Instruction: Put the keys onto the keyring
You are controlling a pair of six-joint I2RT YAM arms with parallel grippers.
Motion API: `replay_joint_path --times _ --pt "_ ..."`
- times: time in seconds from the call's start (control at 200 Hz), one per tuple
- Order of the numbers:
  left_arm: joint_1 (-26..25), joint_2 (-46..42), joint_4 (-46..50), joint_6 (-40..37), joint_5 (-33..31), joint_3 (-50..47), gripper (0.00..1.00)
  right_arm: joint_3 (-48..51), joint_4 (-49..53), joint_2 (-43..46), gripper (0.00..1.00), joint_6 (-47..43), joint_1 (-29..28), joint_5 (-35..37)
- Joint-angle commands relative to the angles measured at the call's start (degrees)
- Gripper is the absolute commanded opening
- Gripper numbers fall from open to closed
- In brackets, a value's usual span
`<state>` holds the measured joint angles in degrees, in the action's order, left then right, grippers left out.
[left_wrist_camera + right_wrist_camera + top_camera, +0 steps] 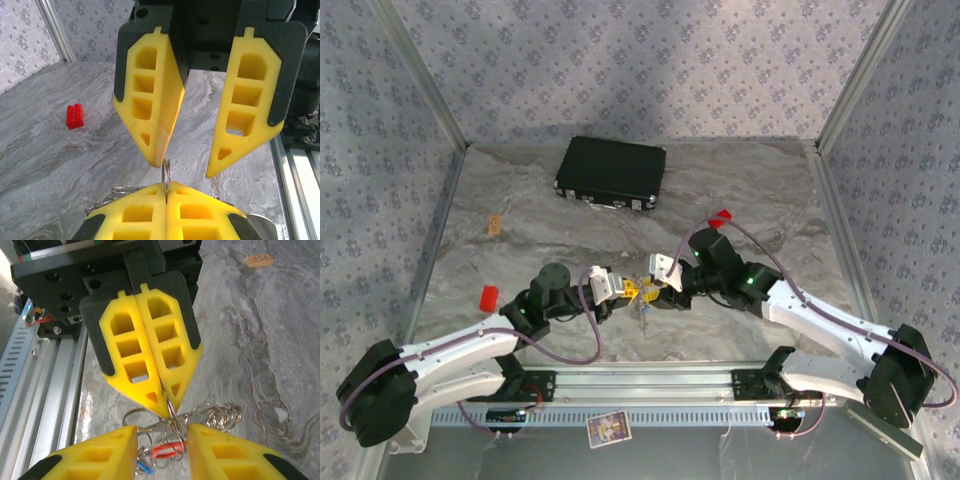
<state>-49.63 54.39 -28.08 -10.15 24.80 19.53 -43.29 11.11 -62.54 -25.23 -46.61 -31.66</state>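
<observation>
Thin silver wire, the keyring (166, 171) is stiff, springy and slippery. Your left gripper (166, 194) pinches it edge-on, between both arms. The right gripper (189, 167) stands open around it. The keys (167, 450) sit just under it and are probably light, so I would take them by the plastic heads.

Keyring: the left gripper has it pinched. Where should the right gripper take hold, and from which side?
I'd take the bare arc of the keyring poking out of the shut left gripper. It stands upright, edge-on to the open right gripper, so come straight in, one finger on each flat face.
</observation>
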Motion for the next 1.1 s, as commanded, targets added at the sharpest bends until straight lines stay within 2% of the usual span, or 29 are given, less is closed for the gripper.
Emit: replay_joint_path --times 0.0,0.345,0.695,0.8,0.9,0.964,1.014,1.099 --pt "0.11 -0.59 -6.97 1.54 1.86 0.11 0.0 1.51 -6.54 0.28 0.31 3.41 0.33 -3.01" --pt "0.1 -0.56 -7.36 1.79 1.92 -0.19 0.0 1.7 -6.05 0.14 0.16 2.61 1.07 -3.39" --pt "0.09 -0.5 -7.74 1.62 1.92 -0.11 0.0 1.78 -4.96 0.4 0.23 1.99 2.74 -5.37" --pt "0.13 -0.22 -7.79 1.6 2.05 -0.01 0.0 1.89 -5.29 0.23 0.17 1.95 3.1 -5.83" --pt "0.1 0.0 -7.73 1.7 1.92 0.07 0.0 1.55 -5.16 0.23 0.07 1.92 3.19 -6.15" --pt "0.11 0.34 -7.65 1.75 1.71 0.22 0.04 1.1 -4.94 0.15 0.0 1.69 3.17 -6.52" --pt "0.07 0.44 -7.08 1.72 1.67 0.45 0.08 0.42 -4.18 -0.06 0.0 1.29 3.11 -6.74" --pt "0.06 0.62 -3.85 1.32 0.3 1.53 0.2 -0.86 -2.1 -0.21 0.0 0.18 2.84 -6.21"
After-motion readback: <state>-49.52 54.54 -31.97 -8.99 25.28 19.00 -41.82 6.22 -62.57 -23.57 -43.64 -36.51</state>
